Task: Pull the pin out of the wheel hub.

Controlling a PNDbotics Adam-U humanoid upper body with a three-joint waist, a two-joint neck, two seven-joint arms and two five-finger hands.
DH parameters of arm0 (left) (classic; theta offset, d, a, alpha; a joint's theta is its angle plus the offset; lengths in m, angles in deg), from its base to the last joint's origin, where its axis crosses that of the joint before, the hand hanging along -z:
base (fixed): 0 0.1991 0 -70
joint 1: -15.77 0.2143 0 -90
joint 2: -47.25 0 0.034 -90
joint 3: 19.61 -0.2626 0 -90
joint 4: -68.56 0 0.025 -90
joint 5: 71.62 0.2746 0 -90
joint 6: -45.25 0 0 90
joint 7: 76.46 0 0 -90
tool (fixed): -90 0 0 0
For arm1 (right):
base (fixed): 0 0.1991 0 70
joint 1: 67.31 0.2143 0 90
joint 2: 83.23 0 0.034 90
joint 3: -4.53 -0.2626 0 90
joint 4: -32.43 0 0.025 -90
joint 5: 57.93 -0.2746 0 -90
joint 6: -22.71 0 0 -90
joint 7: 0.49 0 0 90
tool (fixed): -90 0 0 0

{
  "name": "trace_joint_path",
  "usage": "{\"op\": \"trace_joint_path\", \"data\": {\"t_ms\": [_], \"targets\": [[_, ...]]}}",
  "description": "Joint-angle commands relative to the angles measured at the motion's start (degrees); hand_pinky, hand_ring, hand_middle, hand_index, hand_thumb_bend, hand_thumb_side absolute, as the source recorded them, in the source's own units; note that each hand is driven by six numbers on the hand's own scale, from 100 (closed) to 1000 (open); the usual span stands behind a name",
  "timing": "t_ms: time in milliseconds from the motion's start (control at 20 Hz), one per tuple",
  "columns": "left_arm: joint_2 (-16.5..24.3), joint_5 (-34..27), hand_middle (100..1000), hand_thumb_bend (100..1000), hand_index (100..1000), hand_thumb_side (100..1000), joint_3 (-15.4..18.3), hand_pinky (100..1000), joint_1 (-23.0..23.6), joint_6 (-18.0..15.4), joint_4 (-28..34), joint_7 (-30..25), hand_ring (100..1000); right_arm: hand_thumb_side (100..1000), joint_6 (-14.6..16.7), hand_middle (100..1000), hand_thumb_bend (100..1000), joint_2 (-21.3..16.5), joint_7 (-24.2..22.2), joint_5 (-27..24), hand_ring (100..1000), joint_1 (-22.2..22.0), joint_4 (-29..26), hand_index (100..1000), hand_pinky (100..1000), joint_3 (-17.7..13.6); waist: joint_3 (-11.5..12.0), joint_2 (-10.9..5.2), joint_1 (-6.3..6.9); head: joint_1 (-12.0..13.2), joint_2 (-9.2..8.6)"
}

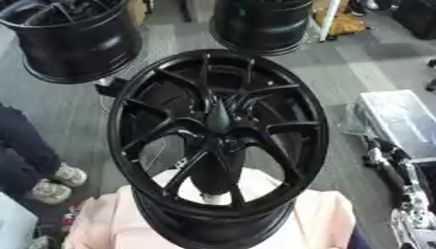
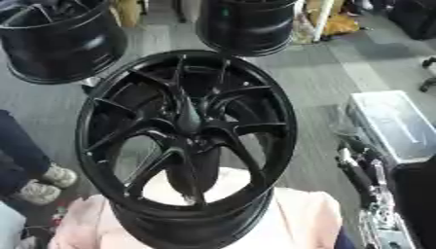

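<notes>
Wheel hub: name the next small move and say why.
Probably bring the right hand, idle at the right edge, toward the dark tapered pin at the centre of the wheel hub: nothing touches the pin yet, and no left hand shows.

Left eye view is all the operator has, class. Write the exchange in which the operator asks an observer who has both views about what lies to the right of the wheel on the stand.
Operator: The pale box is cut off by my right edge. Is more of it visible to you?
Observer: Yes. The right eye view shows more of the right side of the pale box, with grey floor past its far corner.
Operator: And what is beyond the black and silver arm?
Observer: To the right of the arm stands a dark block that runs to the picture's edge. Your view barely catches it.
</notes>
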Motion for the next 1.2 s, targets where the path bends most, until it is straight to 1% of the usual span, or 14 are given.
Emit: {"op": "trace_joint_path", "data": {"t_ms": [50,100,150,250,400,550,650,800,1200], "targets": [[-4.9,-9.1,644,299,722,761,6.4,755,1.1,2.1,8.0,4.0,642,456,0.2,758,163,-0.2,0.2,-0.5,623,0.6,-0.7,789,660,-0.3,0.2,-0.18,-0.15,-0.3,-0.11],[-6.5,-11.6,635,287,712,768,7.6,751,1.5,3.0,10.5,4.7,636,455,0.2,758,164,-0.1,0.2,-0.6,623,0.7,-0.7,789,660,-0.3,0.2,-0.12,-0.29,-0.3,-0.11],[-9.0,-13.8,632,280,708,769,9.1,751,1.5,3.9,13.6,5.6,635,456,0.2,758,164,0.0,0.1,-0.7,623,0.7,-0.7,789,660,-0.2,0.3,-0.04,-0.5,-0.4,-0.11],[-13.5,-16.8,631,272,699,762,11.1,751,1.1,5.6,19.4,7.3,638,455,0.2,758,165,0.3,0.0,-0.8,623,0.7,-0.6,789,660,-0.2,0.5,0.08,-0.9,-0.6,-0.11],[-19.6,-19.4,632,268,698,754,12.5,749,-0.1,8.1,27.0,9.1,642,455,0.3,757,165,0.6,0.0,-0.9,623,0.7,-0.6,789,660,-0.2,0.7,0.18,-1.45,-0.7,-0.11],[-23.7,-22.0,621,264,688,743,12.5,739,-0.8,10.3,31.9,10.4,635,454,0.4,757,168,0.9,-0.1,-1.1,623,0.9,-0.6,789,660,0.0,0.8,0.53,-2.01,-0.5,-0.12],[-24.8,-23.5,619,261,686,745,11.9,738,-0.6,11.4,33.6,10.9,634,454,0.4,757,169,1.1,-0.3,-1.2,622,1.1,-0.6,790,660,0.1,0.6,0.71,-2.23,-0.3,-0.12],[-25.3,-24.5,616,257,686,746,11.1,736,-0.2,12.3,34.7,10.6,630,453,0.4,757,170,1.3,-0.5,-1.2,623,1.2,-0.7,790,660,0.3,0.4,0.8,-2.33,-0.1,-0.11],[-25.8,-24.6,609,245,682,746,10.5,732,0.4,12.8,34.8,9.8,623,454,0.4,757,168,1.4,-0.8,-1.2,623,1.3,-0.9,789,660,0.4,0.4,0.87,-2.27,0.0,-0.14]]}}
